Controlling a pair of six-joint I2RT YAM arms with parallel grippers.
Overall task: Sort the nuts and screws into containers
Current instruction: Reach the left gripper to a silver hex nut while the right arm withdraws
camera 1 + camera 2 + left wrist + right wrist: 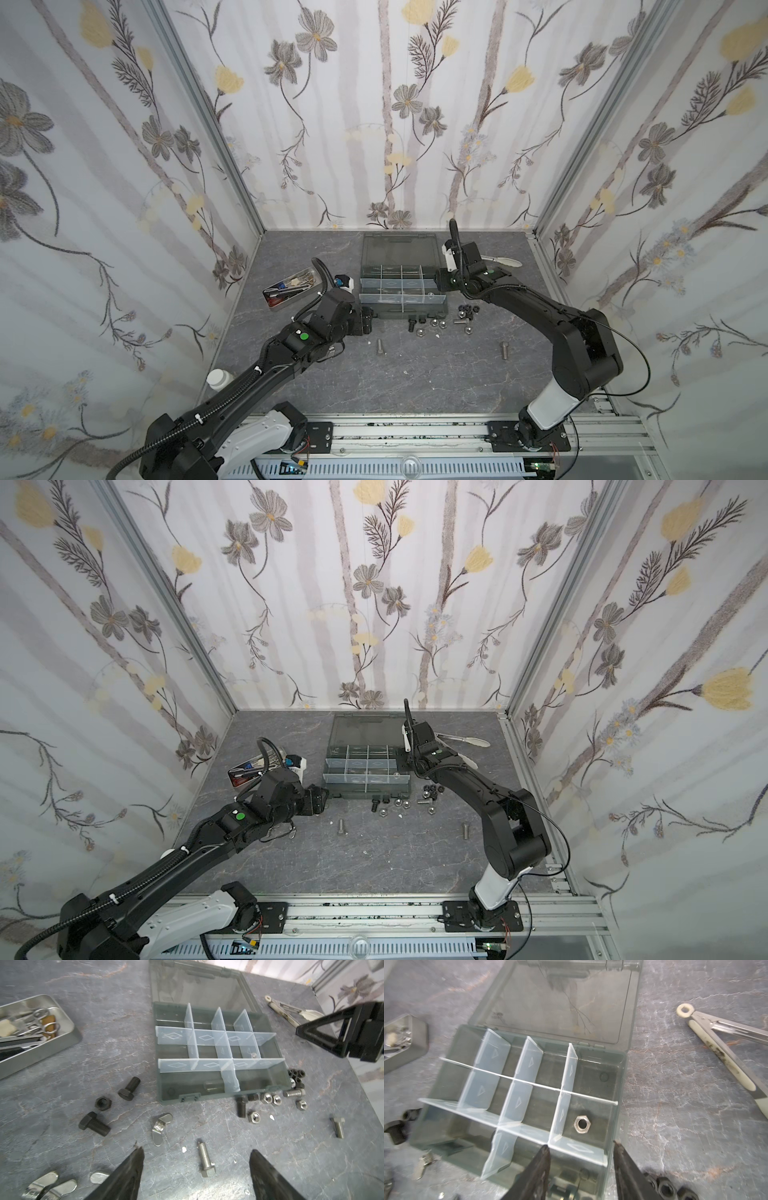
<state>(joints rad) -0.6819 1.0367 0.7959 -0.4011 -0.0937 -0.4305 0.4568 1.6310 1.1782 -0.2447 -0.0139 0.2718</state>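
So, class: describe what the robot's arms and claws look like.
The left arm and right arm are black with white base segments, ribbed black cables, white-tied on the left, and a green dot near each wrist. Claw fingers are dark, tapering wedges.

Left claw (196, 1151), right claw (581, 1145): both spread

Soft, even light is coming down from overhead, so the dark grey marbled bench (399, 374) is showing only faint, soft-edged shadows. The translucent plastic dividers (216, 1064) and the shiny rectangular metal tray (41, 1051) are glinting mildly. Both top views are showing the aluminium wall posts (208, 116) as straight. The right wrist view is smearing slightly, and the black fingers (537, 1174) of my right hand (580, 1144) are blurring up close.
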